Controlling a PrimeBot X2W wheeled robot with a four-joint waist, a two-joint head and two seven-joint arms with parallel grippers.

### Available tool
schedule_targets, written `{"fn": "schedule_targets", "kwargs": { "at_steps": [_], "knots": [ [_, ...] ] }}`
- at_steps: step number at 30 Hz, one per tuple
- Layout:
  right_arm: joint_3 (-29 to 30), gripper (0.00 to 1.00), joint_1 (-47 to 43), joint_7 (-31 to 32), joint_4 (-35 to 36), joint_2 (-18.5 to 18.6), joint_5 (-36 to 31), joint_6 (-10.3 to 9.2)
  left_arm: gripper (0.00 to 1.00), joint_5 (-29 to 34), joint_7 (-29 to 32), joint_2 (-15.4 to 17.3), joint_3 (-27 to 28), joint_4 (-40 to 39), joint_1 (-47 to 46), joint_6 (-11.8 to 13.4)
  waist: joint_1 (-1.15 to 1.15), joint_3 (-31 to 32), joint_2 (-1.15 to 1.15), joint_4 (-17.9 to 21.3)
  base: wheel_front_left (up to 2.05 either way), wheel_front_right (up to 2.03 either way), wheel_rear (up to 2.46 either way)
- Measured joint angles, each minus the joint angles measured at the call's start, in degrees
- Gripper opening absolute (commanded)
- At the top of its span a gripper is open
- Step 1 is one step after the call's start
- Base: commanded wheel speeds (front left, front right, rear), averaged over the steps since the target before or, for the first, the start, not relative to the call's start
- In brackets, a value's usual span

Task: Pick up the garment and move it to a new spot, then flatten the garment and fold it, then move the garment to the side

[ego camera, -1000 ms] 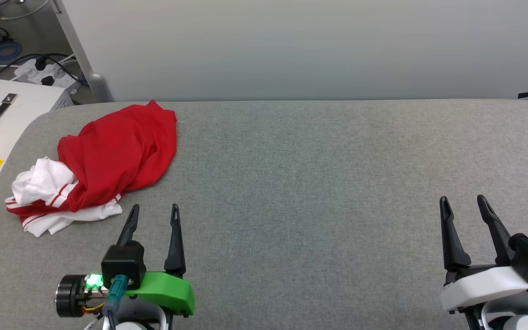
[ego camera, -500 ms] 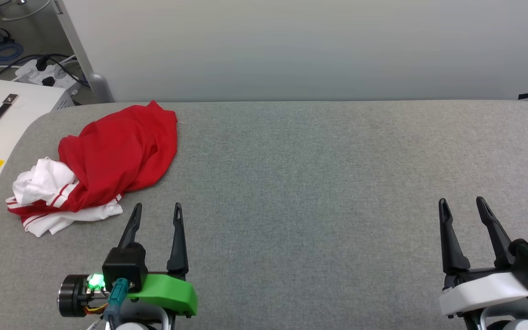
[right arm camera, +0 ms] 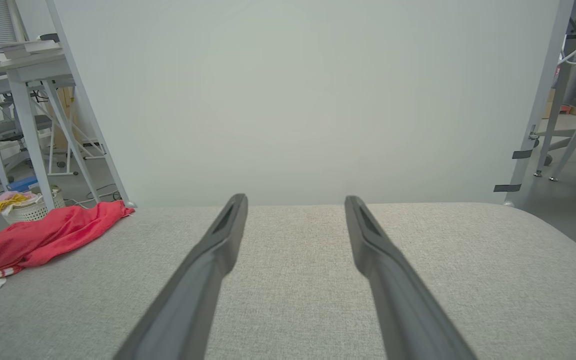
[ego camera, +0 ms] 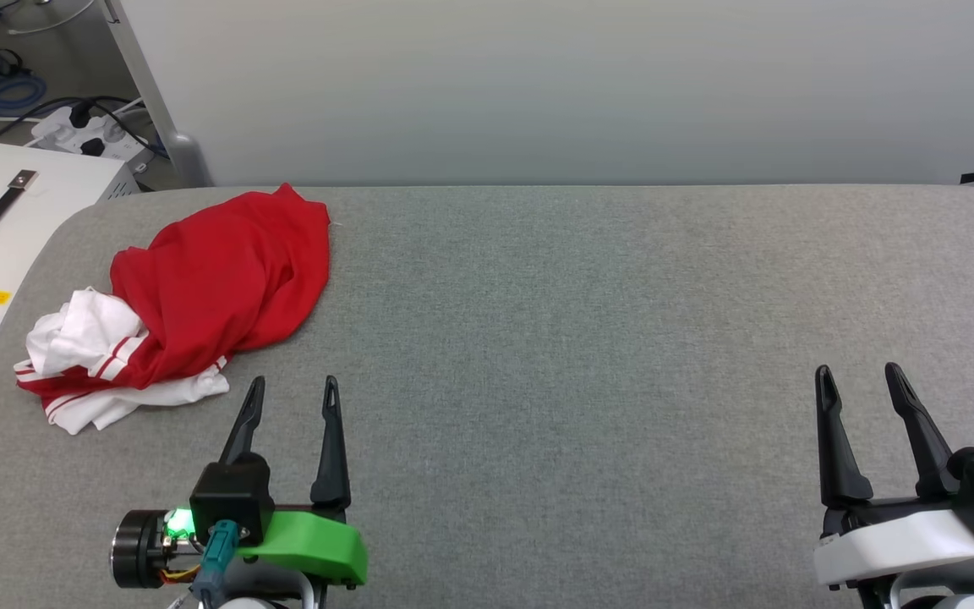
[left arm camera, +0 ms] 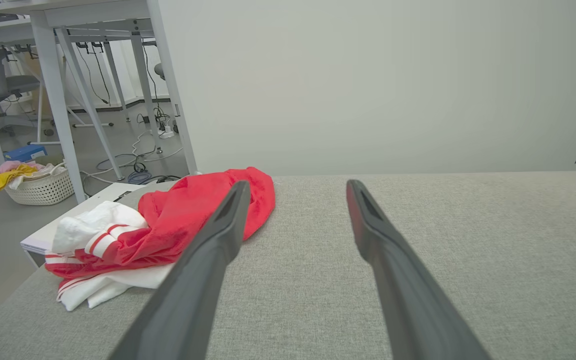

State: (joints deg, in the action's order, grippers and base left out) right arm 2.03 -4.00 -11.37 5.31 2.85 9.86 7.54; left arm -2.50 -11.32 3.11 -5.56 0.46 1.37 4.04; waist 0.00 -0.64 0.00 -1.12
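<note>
While the garment (ego camera: 216, 279) is lying crumpled at the far left corner of the worktop (ego camera: 580, 338), the left gripper (ego camera: 293, 385) and right gripper (ego camera: 857, 372) are standing empty with jaws apart, so every step is awaiting execution.

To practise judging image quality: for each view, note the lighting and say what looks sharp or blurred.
Head view: soft, even light, barely any shadows; the red T-shirt looks crisp. Left wrist view: the left gripper blurs toward the lens, while the T-shirt stays sharp. Right wrist view: the right gripper blurs likewise under the same flat light.
</note>
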Motion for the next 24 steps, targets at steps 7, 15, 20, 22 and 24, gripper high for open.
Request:
{"fn": "schedule_targets", "kwargs": {
  "at_steps": [7, 15, 20, 22, 24],
  "knots": [
    [0.1, 1.0, -0.4, -0.7, 0.0, 0.0, 0.5, 0.0, 1.0, -0.5, -0.8, 0.0, -0.3, 0.4, 0.1, 0.0, 0.0, -0.2, 0.0, -0.1, 0.0, 0.0, 0.0],
    [0.2, 1.0, -0.6, -1.7, 0.1, 0.0, 1.3, 0.0, 1.0, -0.8, -1.8, 0.0, -0.7, 0.8, 0.3, 0.0, 0.0, -0.4, 0.0, -0.4, 0.0, 0.0, 0.0],
    [0.4, 1.0, -0.6, -2.4, 0.1, 0.0, 1.7, 0.0, 1.0, -1.0, -2.3, 0.0, -0.9, 1.0, 0.3, 0.3, 0.0, -0.4, 0.0, -0.6, 0.0, 0.0, 0.0],
    [0.4, 1.0, -0.7, -2.5, 0.1, 0.0, 2.0, 0.0, 1.0, -1.0, -2.5, 0.0, -1.1, 1.1, 0.3, 0.3, 0.0, -0.4, 0.0, -0.7, 0.0, 0.0, 0.0],
    [0.4, 1.0, -0.8, -2.6, 0.1, 0.0, 2.0, 0.0, 1.0, -1.0, -2.8, 0.0, -1.2, 1.2, 0.3, 0.4, 0.0, -0.4, 0.0, -0.8, 0.0, 0.0, 0.0]
  ]
}}
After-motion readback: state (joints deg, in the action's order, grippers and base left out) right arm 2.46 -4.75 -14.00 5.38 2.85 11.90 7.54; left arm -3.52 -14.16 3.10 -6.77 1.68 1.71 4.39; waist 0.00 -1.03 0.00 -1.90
